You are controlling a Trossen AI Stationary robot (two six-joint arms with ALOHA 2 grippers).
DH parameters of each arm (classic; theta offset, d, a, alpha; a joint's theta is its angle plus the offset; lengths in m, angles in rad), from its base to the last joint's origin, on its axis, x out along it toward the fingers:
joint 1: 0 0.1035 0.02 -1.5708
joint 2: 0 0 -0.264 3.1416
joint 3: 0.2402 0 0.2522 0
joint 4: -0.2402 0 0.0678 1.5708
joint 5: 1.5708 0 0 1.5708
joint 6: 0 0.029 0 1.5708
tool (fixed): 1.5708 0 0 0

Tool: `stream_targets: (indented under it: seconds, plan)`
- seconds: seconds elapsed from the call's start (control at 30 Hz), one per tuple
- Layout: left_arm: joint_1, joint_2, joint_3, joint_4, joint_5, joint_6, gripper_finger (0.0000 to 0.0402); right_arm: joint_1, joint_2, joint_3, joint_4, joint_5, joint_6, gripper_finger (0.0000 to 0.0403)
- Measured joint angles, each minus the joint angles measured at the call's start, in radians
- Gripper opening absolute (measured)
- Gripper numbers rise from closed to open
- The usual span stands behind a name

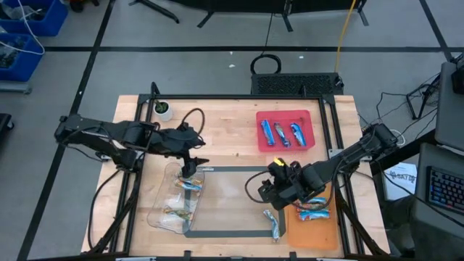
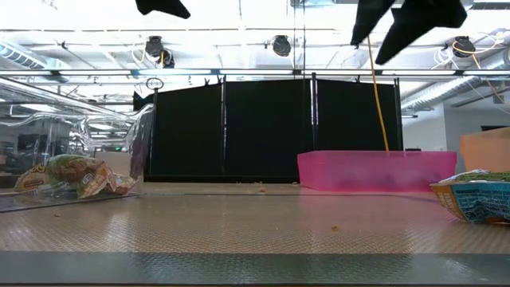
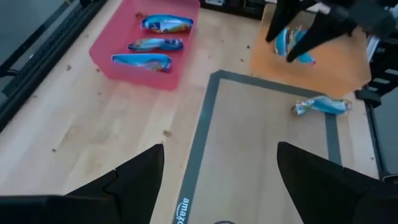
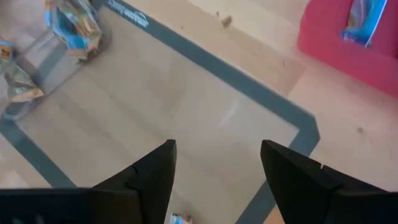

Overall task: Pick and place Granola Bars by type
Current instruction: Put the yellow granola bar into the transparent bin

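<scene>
On my left, the left gripper (image 1: 190, 168) hangs above the clear tray (image 1: 156, 217), its fingers spread wide with nothing between them. Two bars lie in that tray: one (image 1: 191, 185) right below the gripper near the tray's far end, another tan-green one (image 1: 177, 214) nearer the front. I judge that side finished for now, so I'd lift this arm straight up, clear of the tray wall.

Moving right, one blue bar (image 1: 272, 224) lies loose on the grey-edged mat (image 1: 225, 199), at its front right corner. The right gripper (image 1: 277, 185) hovers just behind it, fingers partly open and empty. This looks like my next pick. To do it well I'd turn the wrist so the fingers straddle the bar's narrow width, come down flat over its middle and close gently, since crinkly foil slips and the twisted ends give nothing firm.

Further right, the red bin (image 1: 284, 130) holds three blue bars (image 1: 281, 133) side by side, and the orange board (image 1: 313, 228) carries one or two blue-and-red ones (image 1: 313, 210).
</scene>
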Motion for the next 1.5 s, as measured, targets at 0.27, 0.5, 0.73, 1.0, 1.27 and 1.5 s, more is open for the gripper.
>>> stream_targets:
  seconds: [0.27, 0.5, 0.73, 1.0, 1.27, 1.5]
  plan:
    - [0.000, -0.077, 0.000, -0.004, -0.009, 0.001, 0.0319, 0.033, 0.045, 0.000, 0.004, -0.067, 0.072, 0.0214]
    - [0.000, -0.130, 0.000, -0.020, -0.010, 0.010, 0.0310, 0.060, 0.100, 0.000, 0.018, -0.148, 0.144, 0.0219]
    - [0.000, -0.156, -0.001, -0.027, -0.010, 0.051, 0.0316, 0.077, 0.138, -0.001, 0.079, -0.193, 0.177, 0.0220]
    - [0.000, -0.164, -0.001, -0.061, -0.017, 0.060, 0.0301, 0.074, 0.191, -0.001, 0.138, -0.305, 0.167, 0.0233]
    - [0.000, -0.163, -0.001, -0.111, -0.016, 0.060, 0.0303, 0.073, 0.224, -0.001, 0.142, -0.400, 0.203, 0.0243]
    - [0.000, -0.163, -0.001, -0.150, -0.015, 0.060, 0.0292, 0.050, 0.224, -0.001, 0.183, -0.456, 0.110, 0.0232]
